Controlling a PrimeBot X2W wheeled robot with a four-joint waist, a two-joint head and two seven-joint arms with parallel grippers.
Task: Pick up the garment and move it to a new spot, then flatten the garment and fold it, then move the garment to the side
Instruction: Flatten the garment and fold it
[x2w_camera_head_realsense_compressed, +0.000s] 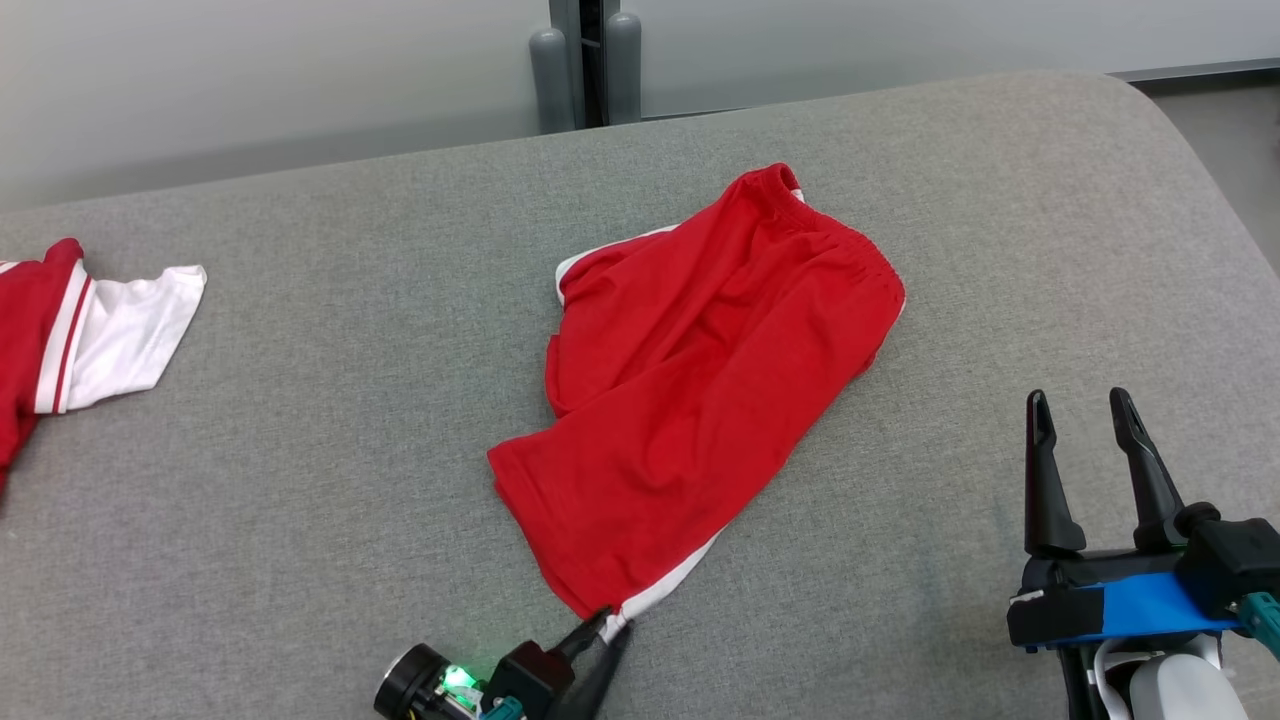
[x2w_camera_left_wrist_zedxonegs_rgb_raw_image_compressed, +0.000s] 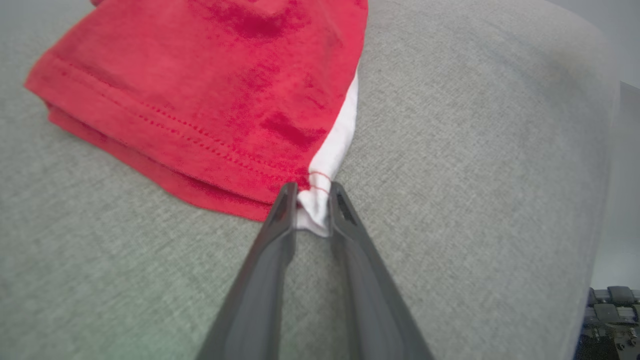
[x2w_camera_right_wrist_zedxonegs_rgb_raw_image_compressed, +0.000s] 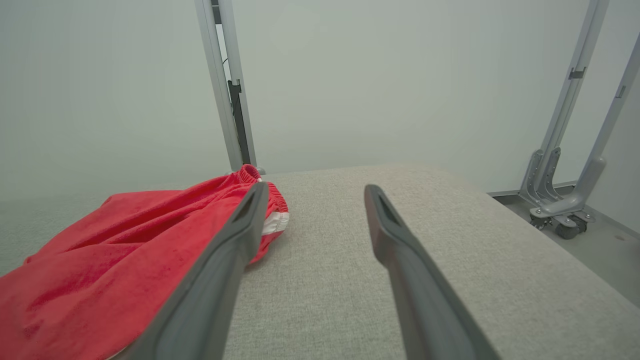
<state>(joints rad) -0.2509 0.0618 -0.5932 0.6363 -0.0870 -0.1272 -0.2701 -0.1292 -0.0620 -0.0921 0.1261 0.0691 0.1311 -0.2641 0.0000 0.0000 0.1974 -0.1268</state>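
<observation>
Flattening step: our left claw (x2w_camera_left_wrist_zedxonegs_rgb_raw_image_compressed: 312, 202) pinches the white hem corner of the red shorts (x2w_camera_head_realsense_compressed: 690, 400), mid-counter (x2w_camera_head_realsense_compressed: 300, 450). Right claw (x2w_camera_head_realsense_compressed: 1085, 420) gapes wide, holding nothing. Next, we'd pull that corner a little left to spread the shorts, then let go.

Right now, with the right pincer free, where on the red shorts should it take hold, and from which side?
Likely grip the shorts at the waistband end nearest the right pincer, coming in low from the right. The elastic there is gathered thick and its edge lies on bare cushion. The left pincer has the white hem corner between its fingers.
</observation>
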